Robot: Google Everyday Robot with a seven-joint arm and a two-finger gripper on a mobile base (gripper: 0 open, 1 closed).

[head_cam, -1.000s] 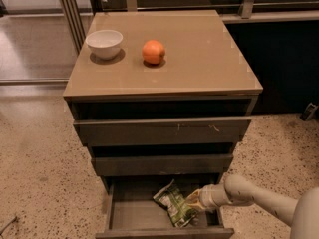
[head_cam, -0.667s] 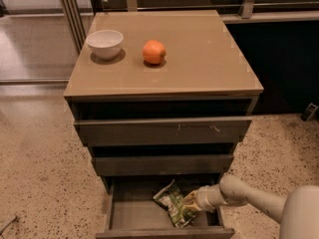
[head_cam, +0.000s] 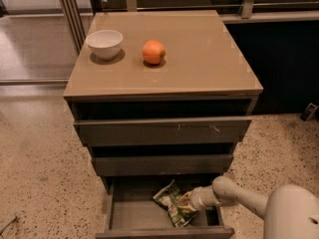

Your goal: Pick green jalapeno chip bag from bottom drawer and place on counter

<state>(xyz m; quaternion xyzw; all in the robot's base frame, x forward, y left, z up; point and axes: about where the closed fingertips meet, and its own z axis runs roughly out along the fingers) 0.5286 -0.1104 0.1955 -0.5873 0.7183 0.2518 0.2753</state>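
The green jalapeno chip bag point(head_cam: 171, 202) lies crinkled inside the open bottom drawer point(head_cam: 164, 231), right of its middle. My gripper point(head_cam: 186, 202) reaches down into that drawer from the lower right, and its tip is against the bag's right side. The white arm behind it runs off toward the bottom right corner. The tan counter point(head_cam: 204, 54) tops the cabinet above. The bag's right part is hidden behind the gripper.
A white bowl point(head_cam: 104, 43) and an orange fruit point(head_cam: 153, 52) sit on the counter's back left. The two upper drawers point(head_cam: 162, 131) stick out slightly over the bottom one. Speckled floor surrounds the cabinet; a dark cabinet wall stands at the right.
The arm has shifted a little to the left and its large white link now fills more of the bottom right corner. The bag stays in the drawer.
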